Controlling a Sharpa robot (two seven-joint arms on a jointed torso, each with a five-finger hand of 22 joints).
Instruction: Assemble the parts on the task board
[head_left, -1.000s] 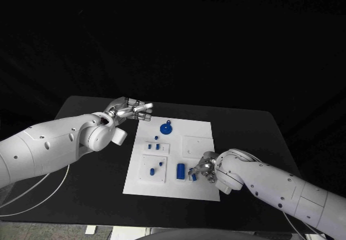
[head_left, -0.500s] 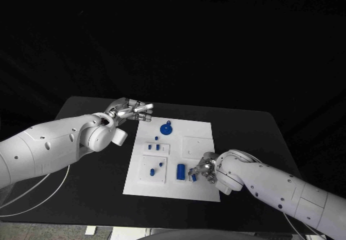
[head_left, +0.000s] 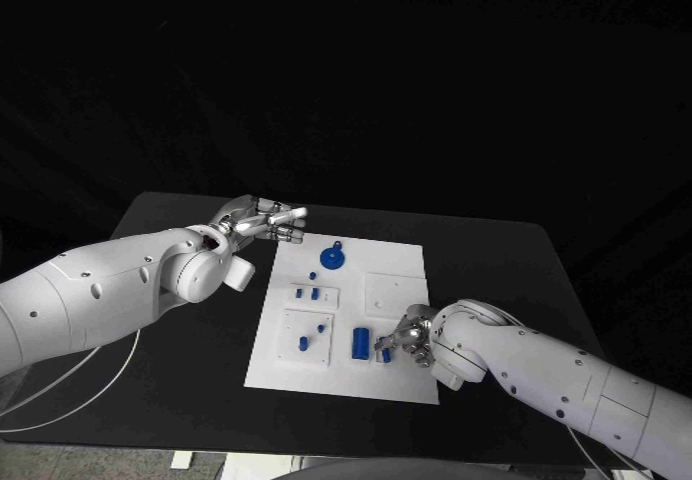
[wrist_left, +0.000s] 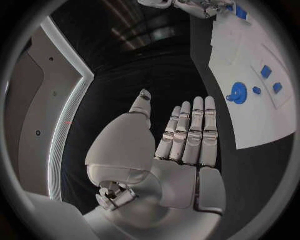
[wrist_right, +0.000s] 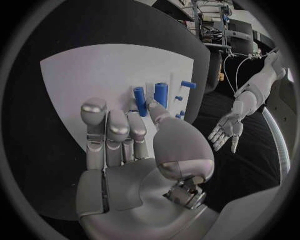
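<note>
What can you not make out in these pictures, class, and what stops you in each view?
- Head view: whether the right robot hand touches the small blue part beside it; its fingers cover the spot.
- Right wrist view: the thumb overlaps the same part's lower end.
- Head view: shapes of the tiny blue parts; too small.
- Left wrist view: the task board is cut off by the circle's rim.

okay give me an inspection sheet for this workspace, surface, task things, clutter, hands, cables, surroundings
Surface: black table, matte, bearing the white task board.
Job's things: blue parts on the board; a round part at its far end, a cylinder near the right hand, small pieces between.
Clutter: nothing seen.
Hands: left hand off the board's far left corner, fingers straight, holding nothing. Right hand over the board's near right part, fingertips by a small blue part; grip cannot be told.
Cables: white cable under the left arm.
Surroundings: dark backdrop.
</note>
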